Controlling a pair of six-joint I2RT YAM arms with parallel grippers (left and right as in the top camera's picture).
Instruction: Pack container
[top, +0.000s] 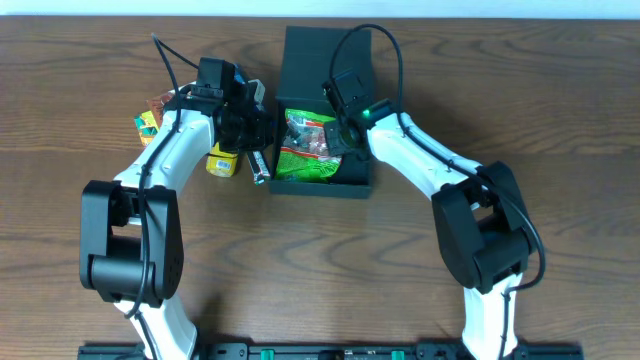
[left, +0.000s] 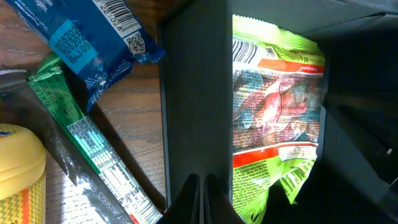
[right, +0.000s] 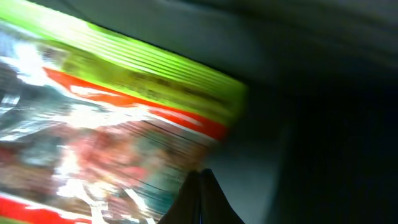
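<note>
The container (top: 320, 187), a dark teal-green square box, sits on a wooden table (top: 520, 60) a little toward 12 o'clock from the centre. Its lid is open and lies back toward 12 o'clock. Inside lies a bright green snack packet (top: 305, 145) with an orange-red band, filling much of the floor.

The right gripper (top: 338, 140) reaches into the box from 4 o'clock. In the right wrist view its fingers are pressed together, grasping nothing, just above the packet's edge near the dark inner wall. Whether they touch the packet cannot be told.

The left gripper (top: 262, 130) is at the box's 9 o'clock wall. In the left wrist view its fingers are likewise clenched together and empty, right over the rim of that wall.

Just outside the box at 9 o'clock lie a long green wrapped bar (left: 81, 143), a blue packet (left: 87, 37) and a yellow tub (top: 222, 160). Further toward 9 o'clock, small orange and green packets (top: 150, 118) sit partly under the left arm.
</note>
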